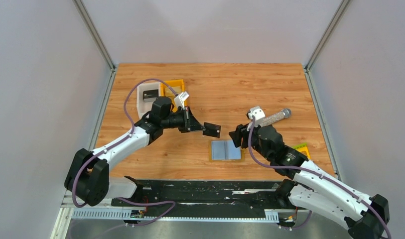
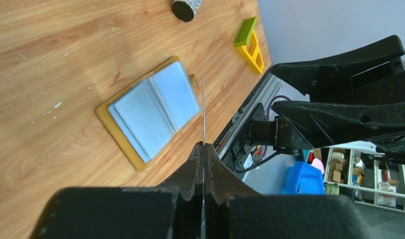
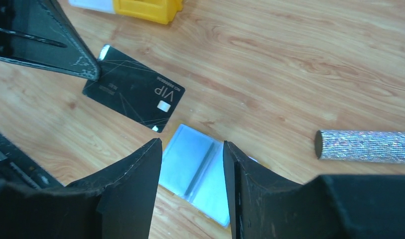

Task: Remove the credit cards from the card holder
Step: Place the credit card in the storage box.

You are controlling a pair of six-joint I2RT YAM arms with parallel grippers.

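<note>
The card holder [image 1: 226, 150] lies open and flat on the wooden table, its two light-blue panels up; it also shows in the left wrist view [image 2: 150, 112] and between the right fingers [image 3: 198, 167]. My left gripper [image 1: 198, 127] is shut on one corner of a black credit card [image 1: 211, 129] marked VIP [image 3: 135, 89], held above the table to the holder's upper left. In its own view the card is only a thin edge [image 2: 203, 109] rising from the closed gripper [image 2: 204, 145]. My right gripper [image 1: 236, 139] hovers open over the holder's right side [image 3: 193, 144], empty.
A yellow bin [image 1: 173, 88] and a white container [image 1: 148, 97] stand behind the left arm. A glittery silver cylinder [image 1: 276, 117] lies right of centre, and a yellow-and-green tool [image 1: 302, 149] sits by the right arm, near the table's right edge.
</note>
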